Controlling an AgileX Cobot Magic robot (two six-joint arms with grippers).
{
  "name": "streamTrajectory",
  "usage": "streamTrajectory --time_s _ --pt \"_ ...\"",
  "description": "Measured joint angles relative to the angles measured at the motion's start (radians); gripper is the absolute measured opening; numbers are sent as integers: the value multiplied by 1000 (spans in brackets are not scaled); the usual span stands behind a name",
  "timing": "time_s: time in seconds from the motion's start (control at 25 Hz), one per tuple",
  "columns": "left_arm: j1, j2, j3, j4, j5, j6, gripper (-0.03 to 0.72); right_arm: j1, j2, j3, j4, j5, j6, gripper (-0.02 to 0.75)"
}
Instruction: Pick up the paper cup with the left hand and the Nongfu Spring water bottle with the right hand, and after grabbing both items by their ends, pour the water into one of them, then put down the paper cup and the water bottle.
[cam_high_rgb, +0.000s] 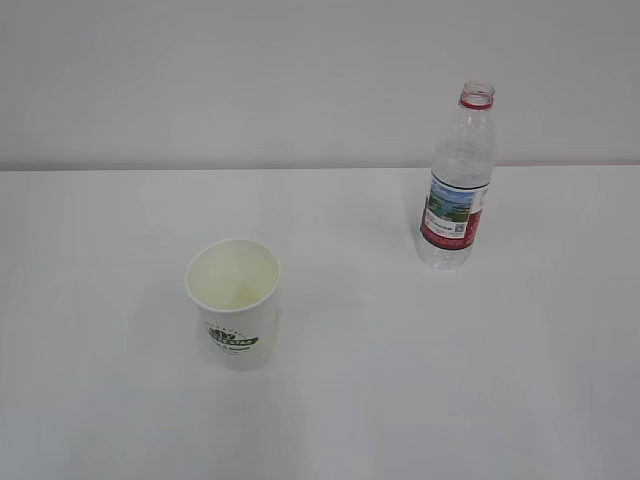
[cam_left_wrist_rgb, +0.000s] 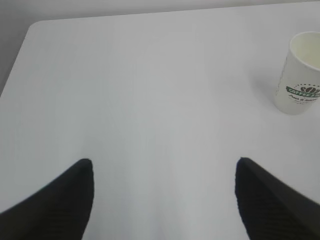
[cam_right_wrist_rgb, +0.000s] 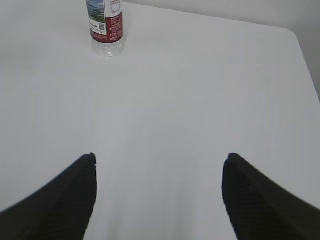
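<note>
White paper cup (cam_high_rgb: 233, 301), tapered with a rolled rim, cream inside and a dark green round logo, sits upright on the smooth white table (cam_high_rgb: 340, 400). Clear ribbed Nongfu Spring water bottle (cam_high_rgb: 458, 182), capless, stands well apart at back right. Left gripper (cam_left_wrist_rgb: 164, 172) and right gripper (cam_right_wrist_rgb: 159, 167) both hang spread wide, holding nothing.

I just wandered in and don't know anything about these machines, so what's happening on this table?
Nothing is being handled yet. A paper cup and an uncapped water bottle stand upright and apart on the white table. The left end effector hangs open with the cup off to its right, and the right end effector hangs open with the bottle ahead to its left. Neither touches anything.
</note>
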Motion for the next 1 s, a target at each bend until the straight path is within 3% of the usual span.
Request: streamTrajectory --time_s 1.0 --pt "0 0 0 0 0 0 594 0 0 0 0 0 0 588"
